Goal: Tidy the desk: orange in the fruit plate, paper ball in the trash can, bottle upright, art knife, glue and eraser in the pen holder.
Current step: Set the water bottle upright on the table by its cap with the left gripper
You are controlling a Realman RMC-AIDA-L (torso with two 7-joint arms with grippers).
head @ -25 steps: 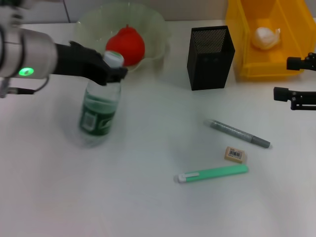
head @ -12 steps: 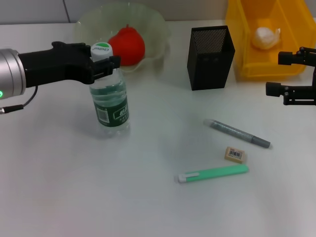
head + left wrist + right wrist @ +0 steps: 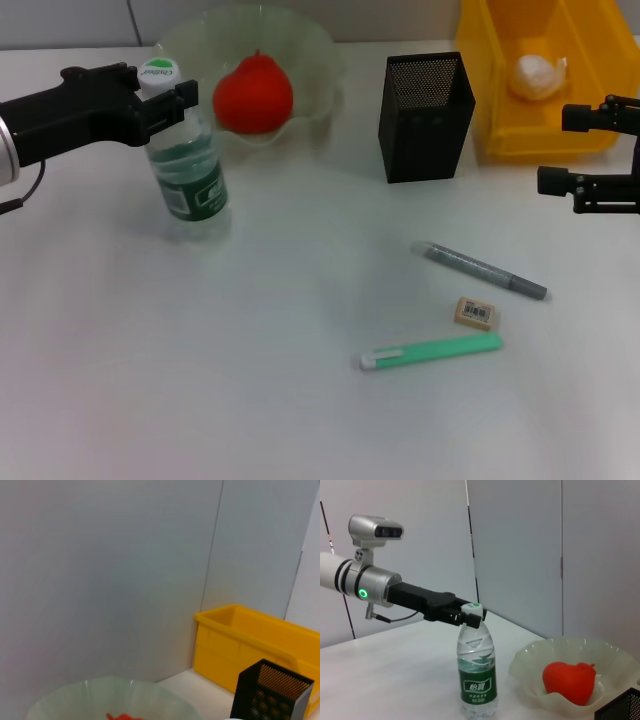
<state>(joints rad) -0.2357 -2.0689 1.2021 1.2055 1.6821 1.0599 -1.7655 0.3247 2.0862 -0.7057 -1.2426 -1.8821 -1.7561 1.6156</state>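
Note:
The clear bottle (image 3: 190, 175) with a dark green label stands upright on the table. My left gripper (image 3: 165, 95) is shut around its neck just under the white-and-green cap; the right wrist view shows the bottle (image 3: 477, 680) and this grip (image 3: 467, 616). The orange (image 3: 253, 95) lies in the pale-green fruit plate (image 3: 320, 60). The paper ball (image 3: 538, 75) lies in the yellow trash can (image 3: 500, 110). The eraser (image 3: 475, 313), a grey pen-shaped item (image 3: 480, 270) and a green stick (image 3: 432, 351) lie right of centre. The black mesh pen holder (image 3: 425, 115) stands behind them. My right gripper (image 3: 572, 150) is open and empty.
The fruit plate (image 3: 110, 685), the trash can (image 3: 250, 645) and the pen holder (image 3: 272, 692) also show in the left wrist view. A wall runs behind the table. The fruit plate stands just behind the bottle.
The bottle went from tilted to upright and moved left and toward the back with my left gripper. My right gripper shifted slightly left, then stayed still.

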